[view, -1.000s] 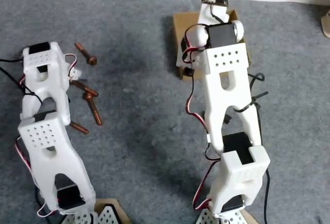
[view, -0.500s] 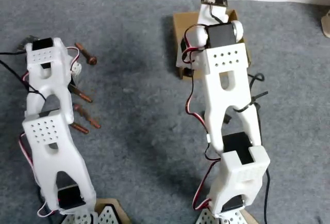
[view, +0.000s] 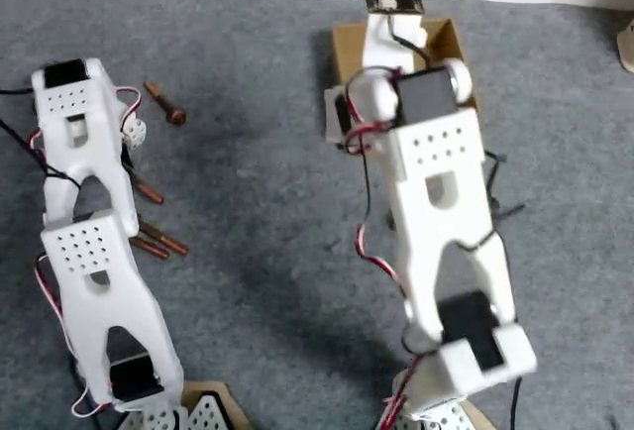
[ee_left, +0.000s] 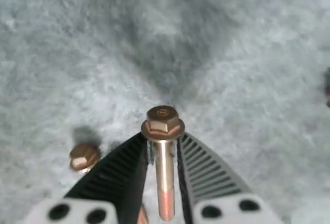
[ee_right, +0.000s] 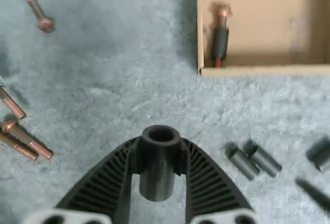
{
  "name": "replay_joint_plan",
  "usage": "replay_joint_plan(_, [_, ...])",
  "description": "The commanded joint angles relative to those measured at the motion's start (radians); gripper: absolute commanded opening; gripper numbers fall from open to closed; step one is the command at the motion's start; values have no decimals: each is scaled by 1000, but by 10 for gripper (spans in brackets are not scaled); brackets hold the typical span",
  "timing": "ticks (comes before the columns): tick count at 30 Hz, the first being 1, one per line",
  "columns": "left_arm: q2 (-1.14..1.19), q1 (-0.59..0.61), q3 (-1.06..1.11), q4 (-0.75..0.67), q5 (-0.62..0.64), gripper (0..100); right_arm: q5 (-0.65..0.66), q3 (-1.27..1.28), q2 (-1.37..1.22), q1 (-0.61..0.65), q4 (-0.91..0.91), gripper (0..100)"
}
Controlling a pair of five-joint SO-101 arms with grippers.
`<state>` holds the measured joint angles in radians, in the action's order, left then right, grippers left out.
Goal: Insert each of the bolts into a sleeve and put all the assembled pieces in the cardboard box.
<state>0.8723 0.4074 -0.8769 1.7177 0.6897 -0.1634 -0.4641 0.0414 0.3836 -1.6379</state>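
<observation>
Left claw (ee_left: 163,137) clamps a bolt (ee_left: 164,177) just under its head; right claw (ee_right: 160,142) holds a sleeve (ee_right: 159,175) near the cardboard box (ee_right: 247,71). Joining looks like the step in hand: next, line the bolt's tip up squarely with the sleeve's opening.

We've got one fixed cam up high, looking down over the grey carpet (view: 258,153). Each wrist cam sits close behind its own jaws, facing down. High and right-wrist views share the cardboard box (view: 342,53) (ee_right: 258,22).

Copper bolt (ee_left: 163,175) in left tool (ee_left: 163,137), black sleeve (ee_right: 157,175) in right tool (ee_right: 159,144), one assembled piece (ee_right: 220,41) in cardboard box (ee_right: 258,70)
</observation>
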Motion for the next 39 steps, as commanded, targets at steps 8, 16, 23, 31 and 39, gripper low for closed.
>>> replay_joint_plan(8, [-42, -38, -104, 37, -107, 4, 92, 648, 478, 39, 433, 5])
replay_joint_plan(16, [-251, -82, 90, 40, -143, 4, 94, 753, 493, 35, 433, 5])
replay_joint_plan(23, [-519, -232, 346, 35, -167, 4, 117, 862, 495, 21, 447, 5])
replay_joint_plan(31, [-677, -387, 443, -61, -169, 4, 166, 1165, 647, -10, 722, 5])
replay_joint_plan(39, [-677, -486, 535, -318, -175, 4, 175, 1405, 736, -8, 1000, 5])
